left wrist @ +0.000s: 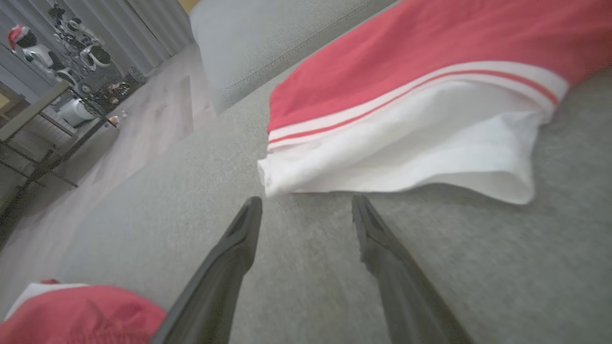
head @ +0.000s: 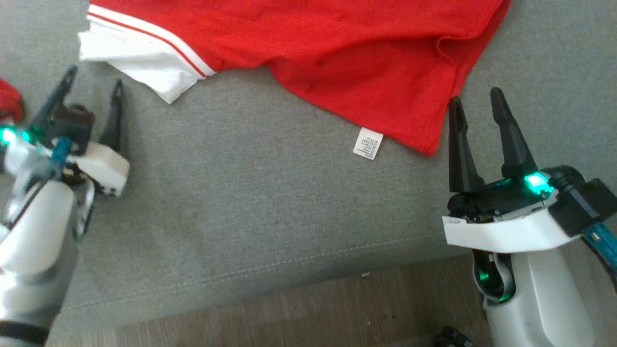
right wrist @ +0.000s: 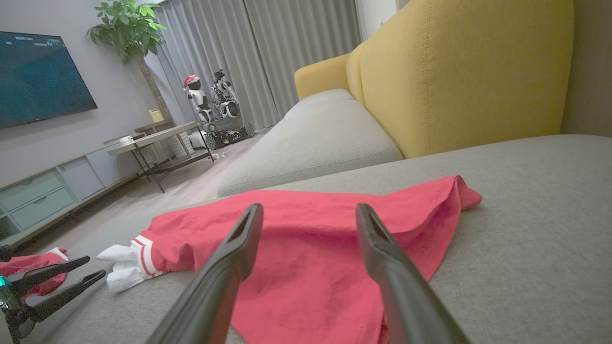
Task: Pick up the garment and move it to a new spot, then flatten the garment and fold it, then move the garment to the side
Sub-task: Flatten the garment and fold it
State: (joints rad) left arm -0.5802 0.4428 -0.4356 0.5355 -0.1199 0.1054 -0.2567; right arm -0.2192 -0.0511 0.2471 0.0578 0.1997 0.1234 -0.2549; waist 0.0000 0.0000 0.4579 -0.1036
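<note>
- Sofa seat (head: 241, 202): grey woven fabric with a stitched front seam; wood-look floor (head: 289, 313) below.
- Garment (head: 347, 48): red knit, lying rumpled on the far part of the seat; white sleeve (head: 144, 65) with red stripes.
- Right gripper (head: 476, 96): fingers spread, empty, tips just beside the garment's hem.
- Left gripper (head: 95, 77): fingers spread, empty, near the sleeve, not touching.
- Red item (head: 9, 101): blurred, possibly more cloth.
- Care label (head: 368, 143): small, white, at the hem.

White forearms (head: 33, 226), black tapered gripper fingers (head: 512, 135), green lights (head: 536, 181), blue cables (head: 602, 241)
</note>
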